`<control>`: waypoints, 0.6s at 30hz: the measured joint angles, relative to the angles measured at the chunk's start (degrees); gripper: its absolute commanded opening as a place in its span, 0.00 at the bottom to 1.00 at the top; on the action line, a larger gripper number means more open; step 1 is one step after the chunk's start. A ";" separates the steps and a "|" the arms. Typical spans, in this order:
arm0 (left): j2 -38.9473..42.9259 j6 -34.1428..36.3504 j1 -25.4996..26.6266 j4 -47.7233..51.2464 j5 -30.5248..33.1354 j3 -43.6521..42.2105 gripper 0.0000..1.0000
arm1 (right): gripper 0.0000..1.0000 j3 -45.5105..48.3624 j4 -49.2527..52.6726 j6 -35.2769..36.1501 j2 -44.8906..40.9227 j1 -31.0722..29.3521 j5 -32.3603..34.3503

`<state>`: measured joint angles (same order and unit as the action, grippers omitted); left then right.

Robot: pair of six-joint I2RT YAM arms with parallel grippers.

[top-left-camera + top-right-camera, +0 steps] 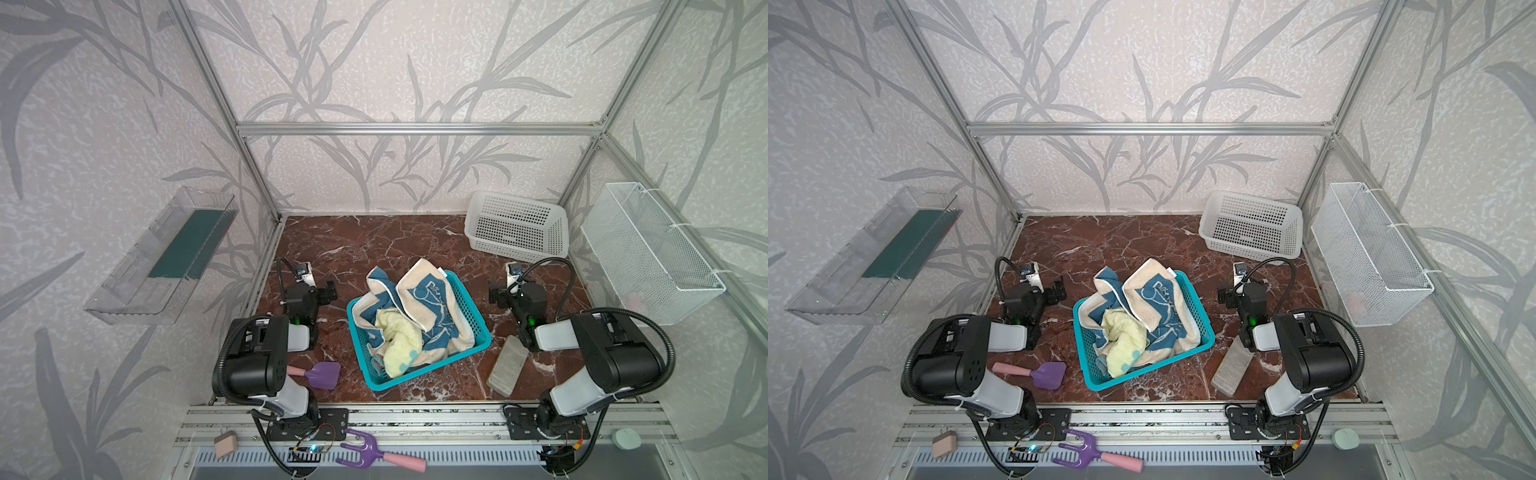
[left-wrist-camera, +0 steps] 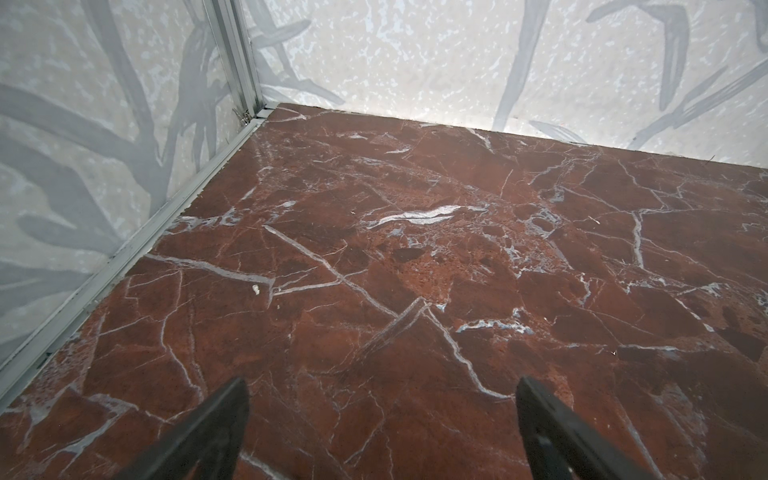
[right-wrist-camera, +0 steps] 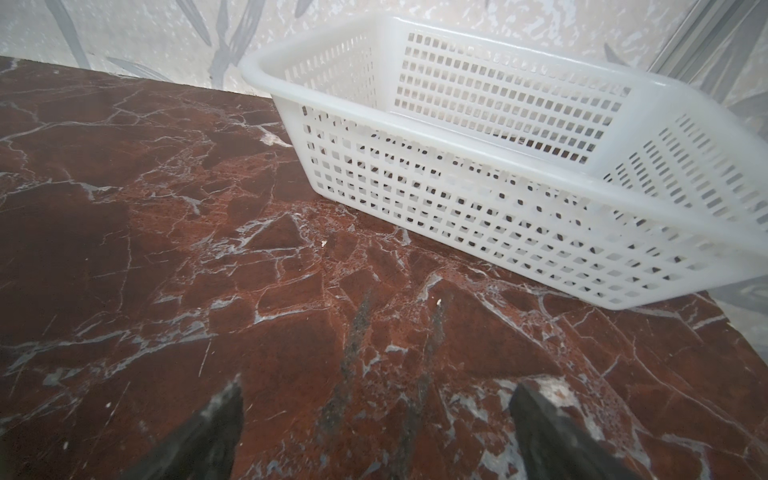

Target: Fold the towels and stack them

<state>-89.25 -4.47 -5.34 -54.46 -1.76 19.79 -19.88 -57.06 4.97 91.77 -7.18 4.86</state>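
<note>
We see the blue towel [image 1: 422,305] and yellow towel [image 1: 400,338] heaped in the teal basket [image 1: 432,368] mid-table. Left gripper [image 2: 382,384] at its 9 and right gripper [image 3: 376,388] at 3 o'clock hang spread, empty. Block [image 1: 508,365] at 4, trowel [image 1: 322,375] at 8, white basket [image 1: 515,228] at 1.

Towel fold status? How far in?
Done: nothing, no stack visible. In hand: nothing; left hand and right hand are open and empty. Left: blue-and-cream towel and pale yellow towel lie crumpled in the teal basket, all folding to do.
</note>
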 measured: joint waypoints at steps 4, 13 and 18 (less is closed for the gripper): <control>0.00 -0.02 0.04 -0.13 0.31 -0.02 0.97 | 0.99 0.00 0.00 0.00 0.00 0.02 0.00; 22.49 -2.23 7.37 22.49 6.23 7.80 0.75 | 0.98 -7.78 18.18 0.00 -9.22 -3.34 7.15; 27.34 -9.66 18.32 44.09 8.98 27.04 0.61 | 0.80 -24.57 44.74 -7.26 -19.67 -9.88 10.47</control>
<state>-61.91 -14.13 12.97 -10.37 7.22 46.83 -44.45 -12.32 -2.28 72.10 -17.06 15.33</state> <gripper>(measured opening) 0.673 0.810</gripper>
